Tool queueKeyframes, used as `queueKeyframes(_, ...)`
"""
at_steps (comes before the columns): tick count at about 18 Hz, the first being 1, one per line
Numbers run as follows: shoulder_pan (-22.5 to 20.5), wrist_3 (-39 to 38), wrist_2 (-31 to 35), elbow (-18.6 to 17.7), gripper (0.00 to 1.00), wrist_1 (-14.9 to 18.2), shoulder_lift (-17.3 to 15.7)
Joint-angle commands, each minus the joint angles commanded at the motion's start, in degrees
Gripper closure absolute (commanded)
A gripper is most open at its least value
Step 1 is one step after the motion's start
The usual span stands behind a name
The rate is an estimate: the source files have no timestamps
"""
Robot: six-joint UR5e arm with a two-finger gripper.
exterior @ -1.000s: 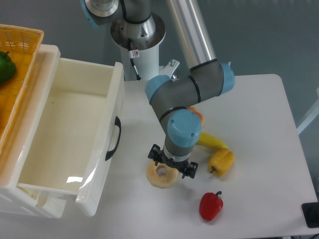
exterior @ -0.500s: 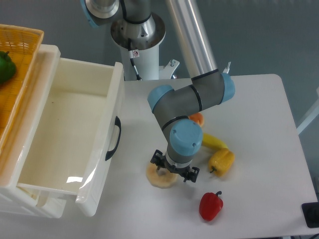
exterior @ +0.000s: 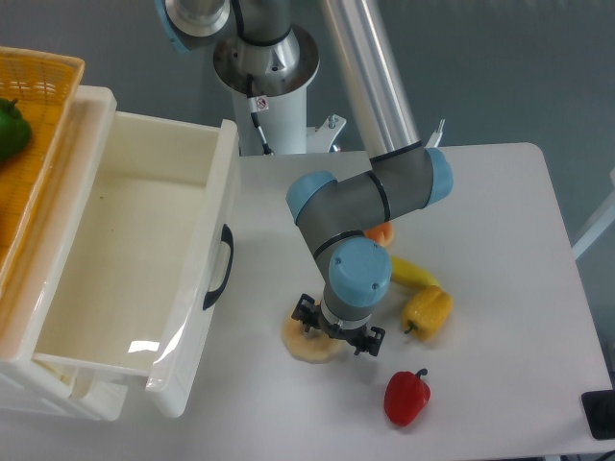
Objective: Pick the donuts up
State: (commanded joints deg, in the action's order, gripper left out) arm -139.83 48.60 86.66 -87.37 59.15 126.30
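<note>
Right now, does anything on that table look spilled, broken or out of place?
Nothing stands out. The donut lies flat under the end effector, and the peppers and banana lie loose but intact. The drawer is pulled open, with nothing visible inside.

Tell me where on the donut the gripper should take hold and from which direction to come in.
Grip the donut across its ring wall, one finger in the centre hole and one outside the rim, coming straight down from above. It lies flat on the table, so its sides sit too low for a sideways approach. The gripper hangs right over it; it hides part of the hole, but the fingertips are in view.
</note>
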Motion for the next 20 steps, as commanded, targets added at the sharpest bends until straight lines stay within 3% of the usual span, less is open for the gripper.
queueKeyframes(4,-0.1,0.0,0.0,0.0,0.32,-0.1,-0.2)
queueKeyframes(6,-0.1,-0.1,0.0,0.0,0.48,-0.1,-0.3)
queueKeyframes(9,-0.3,-0.1,-0.1,0.0,0.96,0.1,-1.0)
queueKeyframes(10,-0.3,0.0,0.0,0.0,1.0,0.3,-1.4)
queueKeyframes(20,-0.2,1.8,-0.3,-0.3,1.0,0.9,-7.0)
